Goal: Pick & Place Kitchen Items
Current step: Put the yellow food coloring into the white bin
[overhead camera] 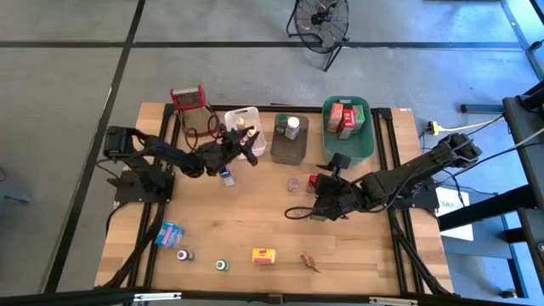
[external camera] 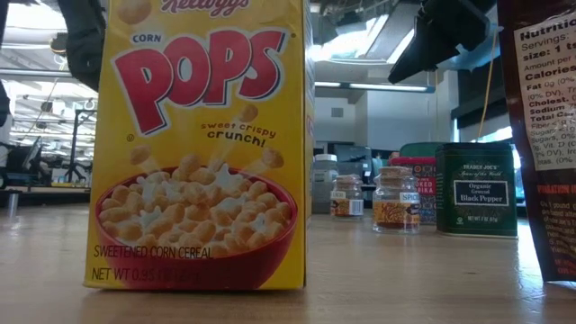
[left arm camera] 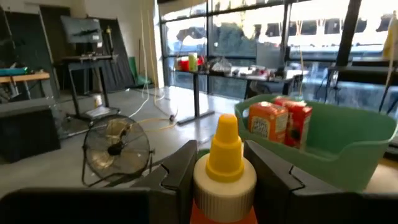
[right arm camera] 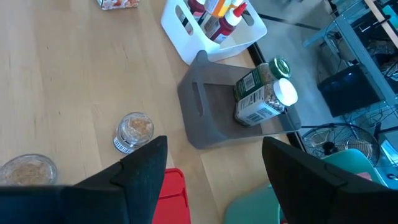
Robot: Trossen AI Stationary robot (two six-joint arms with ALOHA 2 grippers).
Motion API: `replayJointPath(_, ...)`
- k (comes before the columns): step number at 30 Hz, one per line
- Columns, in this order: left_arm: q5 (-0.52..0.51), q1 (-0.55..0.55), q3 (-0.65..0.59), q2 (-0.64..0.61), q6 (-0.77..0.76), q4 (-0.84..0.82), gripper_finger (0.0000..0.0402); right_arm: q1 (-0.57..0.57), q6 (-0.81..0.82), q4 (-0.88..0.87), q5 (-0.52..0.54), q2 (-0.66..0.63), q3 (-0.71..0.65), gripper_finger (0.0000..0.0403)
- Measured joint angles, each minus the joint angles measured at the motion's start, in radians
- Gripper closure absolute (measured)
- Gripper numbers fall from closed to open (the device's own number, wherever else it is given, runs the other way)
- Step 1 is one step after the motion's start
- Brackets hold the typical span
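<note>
The left gripper [left arm camera: 225,180] is closed on a bottle with a yellow nozzle [left arm camera: 225,152] and a white cap; its two fingers [left arm camera: 180,171] press on both sides of the cap. In the high view this gripper [overhead camera: 240,144] is over the white tub [overhead camera: 242,117], which holds other bottles. Beyond the held bottle stands the green tub [left arm camera: 348,146] with two orange-red cartons [left arm camera: 281,121] inside.

The right gripper [right arm camera: 214,165] hangs over the table [overhead camera: 374,246] with its fingers wide apart and nothing between them. Just under it stand a small clear jar [right arm camera: 134,130], a second jar [right arm camera: 26,169] and a red box [right arm camera: 171,193]. A little ahead of it the grey tray [right arm camera: 211,109] carries a green tin [right arm camera: 258,79] and a white-lidded jar [right arm camera: 264,102], both standing upright.
</note>
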Motion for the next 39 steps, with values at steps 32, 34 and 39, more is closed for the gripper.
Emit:
replayJointPath(32, -0.195, -0.081, 0.024, 0.116, 0.111, 0.109, 0.0290, 0.001, 0.000, 0.004, -0.029, 0.000, 0.000, 0.0137)
replayJointPath(34, -0.230, -0.108, 0.041, 0.116, 0.154, 0.107, 0.0290, 0.001, -0.001, 0.003, -0.029, 0.000, 0.000, 0.0137)
replayJointPath(39, -0.240, -0.143, 0.086, 0.116, 0.164, 0.104, 0.0290, 0.001, -0.004, 0.003, -0.029, 0.000, 0.000, 0.0137)
